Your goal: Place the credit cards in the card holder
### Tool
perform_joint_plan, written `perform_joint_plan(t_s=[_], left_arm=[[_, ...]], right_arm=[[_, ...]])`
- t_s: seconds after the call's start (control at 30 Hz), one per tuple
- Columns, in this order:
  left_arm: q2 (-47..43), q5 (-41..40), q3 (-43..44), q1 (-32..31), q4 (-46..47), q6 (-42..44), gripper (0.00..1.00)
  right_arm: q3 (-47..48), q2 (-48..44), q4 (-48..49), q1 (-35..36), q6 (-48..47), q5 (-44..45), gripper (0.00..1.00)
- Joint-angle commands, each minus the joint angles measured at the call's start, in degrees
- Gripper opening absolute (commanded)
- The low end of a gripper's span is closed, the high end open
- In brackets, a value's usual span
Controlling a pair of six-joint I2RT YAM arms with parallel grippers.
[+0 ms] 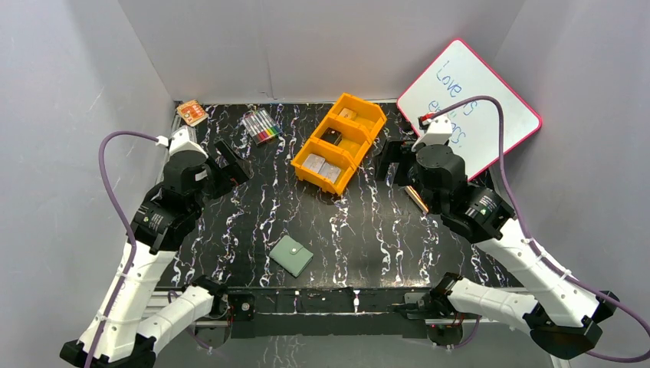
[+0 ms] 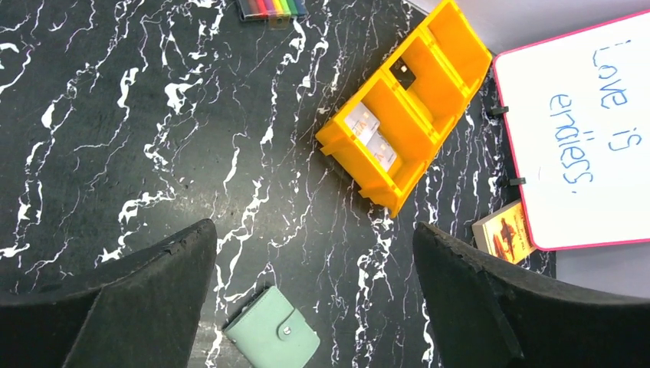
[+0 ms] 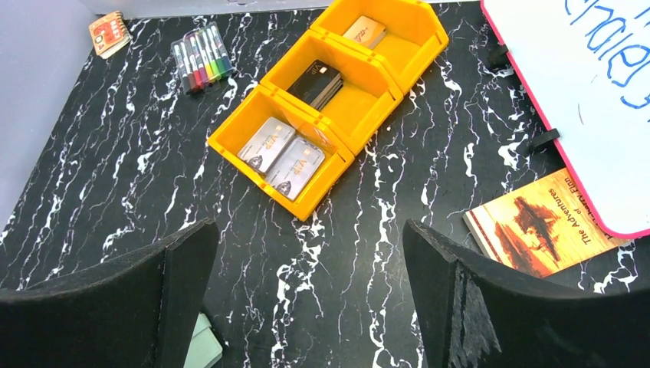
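You have a black marbled table [image 1: 230, 230] walled in by grey panels. At its far right a pink-framed whiteboard [image 1: 471, 107] with blue handwriting leans against the wall. Left of it an orange tray [image 1: 372, 123] with 3 compartments lies at a diagonal on the far half of the table.

Your left gripper [image 2: 313, 238] hovers over the left side with its jaws spread wide and nothing between them. Your right gripper [image 3: 308, 230] hangs over the right side, likewise spread and empty. Neither touches anything.

A book [image 3: 536, 230] with a tan cover lies flat at the whiteboard's lower edge.

The card holder [image 1: 292, 255] lies closed on the table, snap button up, near the front edge between the 2 arms and well apart from the tray.

A set of coloured markers [image 1: 260, 125] sits just left of the tray's far end.

The credit cards [image 3: 280, 153] you can see include 2 pale grey ones, side by side in the tray compartment nearest the arms. The middle compartment holds a black card [image 3: 314, 83], and the far one a pale card with orange print [image 3: 366, 31].

A small orange pad [image 1: 192, 113] rests in the far left corner.
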Motion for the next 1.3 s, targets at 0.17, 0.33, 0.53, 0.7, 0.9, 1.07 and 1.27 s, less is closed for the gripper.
perform_joint_plan(t_s=[0.17, 0.33, 0.53, 0.7, 0.9, 1.07, 1.27], left_arm=[[-1.90, -2.71, -2.06, 0.06, -0.95, -0.75, 0.96], [-4.82, -3.70, -4.51, 0.06, 0.98, -0.34, 0.96], [-10.32, -4.33, -11.81, 0.06, 3.57, -3.36, 0.96], [-12.19, 0.70, -18.99, 0.06, 5.56, -3.29, 0.95], [-9.12, 5.62, -23.47, 0.06, 4.43, -3.29, 0.95], [-8.71, 6.87, -25.65, 0.06, 4.47, -3.27, 0.95], [-9.67, 8.09, -26.57, 0.06, 6.28, -2.28, 0.95]], right_arm=[[-1.23, -4.04, 2.37, 0.13, -1.24, -1.55, 0.99], [-0.82, -4.60, 1.35, 0.13, -1.59, -3.22, 0.99], [-0.90, -2.30, 3.00, 0.13, -0.88, -7.78, 0.99], [-2.49, 2.92, 5.94, 0.13, 3.63, -7.17, 0.99], [-4.43, 10.83, 10.51, -2.24, 11.93, -7.90, 0.98], [-8.47, 16.34, 16.06, -5.68, 17.04, -13.65, 0.96], [-12.39, 21.70, 21.63, -6.53, 17.96, -16.08, 0.93]])
